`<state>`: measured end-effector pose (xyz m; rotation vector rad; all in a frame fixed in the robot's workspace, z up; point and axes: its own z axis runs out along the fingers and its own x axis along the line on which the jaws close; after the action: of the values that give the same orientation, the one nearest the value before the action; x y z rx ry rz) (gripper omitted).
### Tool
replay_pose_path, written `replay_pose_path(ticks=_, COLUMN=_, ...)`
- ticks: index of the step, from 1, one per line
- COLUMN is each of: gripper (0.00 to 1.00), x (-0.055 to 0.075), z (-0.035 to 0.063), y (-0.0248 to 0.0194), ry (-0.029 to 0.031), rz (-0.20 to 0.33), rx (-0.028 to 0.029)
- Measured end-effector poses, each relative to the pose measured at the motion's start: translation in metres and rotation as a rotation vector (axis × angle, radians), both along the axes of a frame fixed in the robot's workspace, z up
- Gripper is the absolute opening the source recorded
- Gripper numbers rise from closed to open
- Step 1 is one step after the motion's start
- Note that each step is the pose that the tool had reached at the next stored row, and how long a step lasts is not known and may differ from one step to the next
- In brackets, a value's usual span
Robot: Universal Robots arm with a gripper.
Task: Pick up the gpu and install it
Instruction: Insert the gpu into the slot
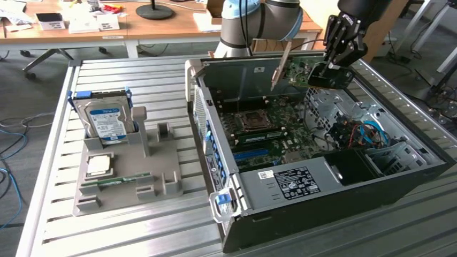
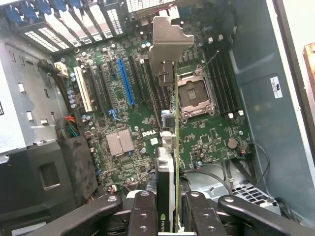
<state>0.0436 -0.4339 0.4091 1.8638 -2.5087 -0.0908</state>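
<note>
My gripper (image 1: pixel 330 70) hangs over the far end of the open computer case (image 1: pixel 335 206), shut on the gpu (image 1: pixel 309 74). The card is a thin green-and-dark board, held on edge, with its metal bracket (image 1: pixel 281 68) pointing toward the exterior view's left. In the wrist view the gpu (image 2: pixel 170 147) shows edge-on between the black fingers (image 2: pixel 142 212), its silver bracket (image 2: pixel 165 37) at the far end. It hovers above the motherboard (image 2: pixel 211 137), clear of the slots, roughly in line with the black slots beside the blue slot (image 2: pixel 125 81).
A grey holder (image 1: pixel 121 176) on the exterior view's left carries a blue-labelled hard drive (image 1: pixel 107 120), a processor (image 1: pixel 98 165) and a green memory stick (image 1: pixel 117 181). Inside the case are a processor socket (image 2: pixel 194 93), heatsink (image 2: pixel 119 142), cables (image 1: pixel 364 134) and a drive bay.
</note>
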Motion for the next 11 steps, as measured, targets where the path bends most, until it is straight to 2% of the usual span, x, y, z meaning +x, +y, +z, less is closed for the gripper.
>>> replay_pose_path(ticks=11, gripper=0.27, x=0.0, z=0.0, y=0.0, ry=0.0, rz=0.019, rx=0.0)
